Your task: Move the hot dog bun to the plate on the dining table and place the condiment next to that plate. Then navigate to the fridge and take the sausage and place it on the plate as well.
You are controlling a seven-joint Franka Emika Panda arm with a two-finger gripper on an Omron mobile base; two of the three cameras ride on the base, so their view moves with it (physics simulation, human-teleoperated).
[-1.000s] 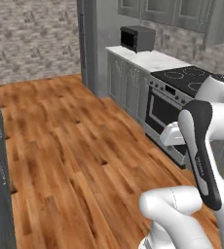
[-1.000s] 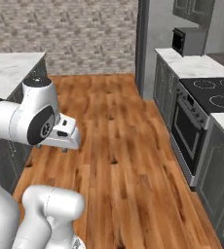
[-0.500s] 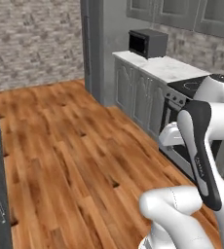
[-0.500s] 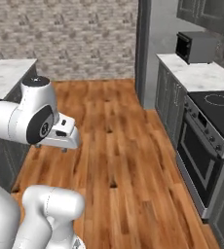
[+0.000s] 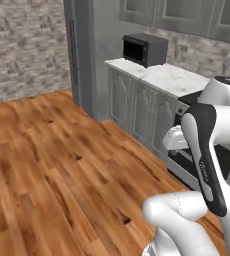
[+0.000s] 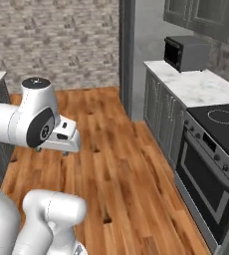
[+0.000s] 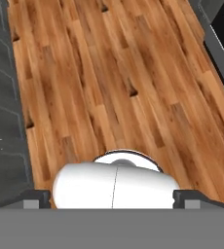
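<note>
My gripper is open, its two dark tips far apart at the bottom corners of the hand view with nothing held between them, pointing down at bare wood floor. In the right base view the gripper hangs tucked close to the arm over the floor. The fridge is the tall grey unit ahead at the end of the counter run, doors closed; the right base view has the fridge at the back centre. The hot dog bun, plate, condiment, sausage and dining table are out of view.
A marble counter with a black microwave runs along the right, then a stove with oven. Grey cabinets flank the left. Wood floor stretches toward the brick wall.
The whole picture has shifted: the base has driven forward and turned, so fridge, microwave and counter look nearer and larger. The arm keeps its tucked pose and the gripper stays open.
</note>
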